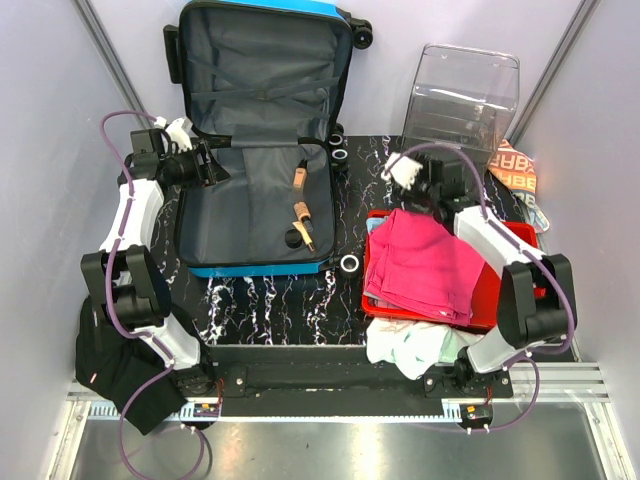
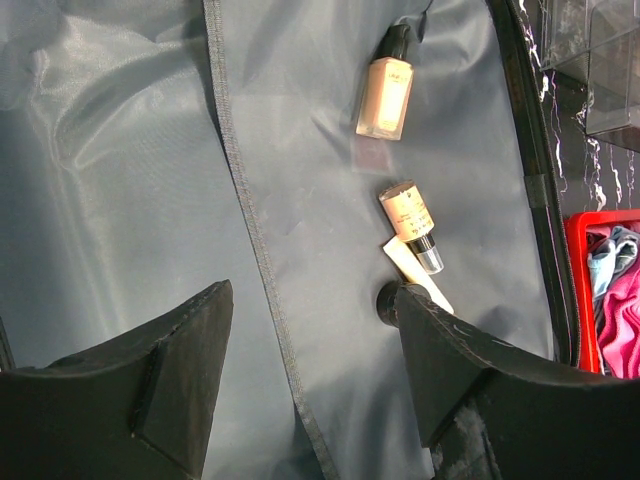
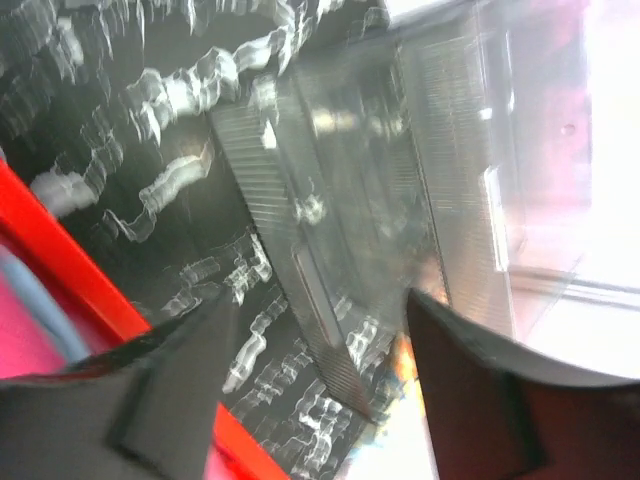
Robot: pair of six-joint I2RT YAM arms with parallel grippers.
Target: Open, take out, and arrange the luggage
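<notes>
The blue luggage [image 1: 260,268] lies open on the black marble table, its lid standing up at the back, dark grey lining [image 2: 120,180] showing. A few small cosmetic bottles lie inside: a beige foundation bottle [image 2: 385,95], a short brown bottle [image 2: 408,212] and a cream tube [image 2: 420,280]; they also show in the top view [image 1: 299,210]. My left gripper [image 1: 212,165] is open and empty over the case's left rim; its fingers [image 2: 450,370] hover above the lining. My right gripper [image 1: 425,190] is open and empty between the red tray and the clear box.
A red tray [image 1: 488,300] holds folded pink cloth [image 1: 425,262]; white and pale green clothes [image 1: 410,345] lie in front of it. A clear plastic drawer box [image 1: 462,95] stands back right, also in the right wrist view [image 3: 400,170]. A black garment [image 1: 110,365] lies front left.
</notes>
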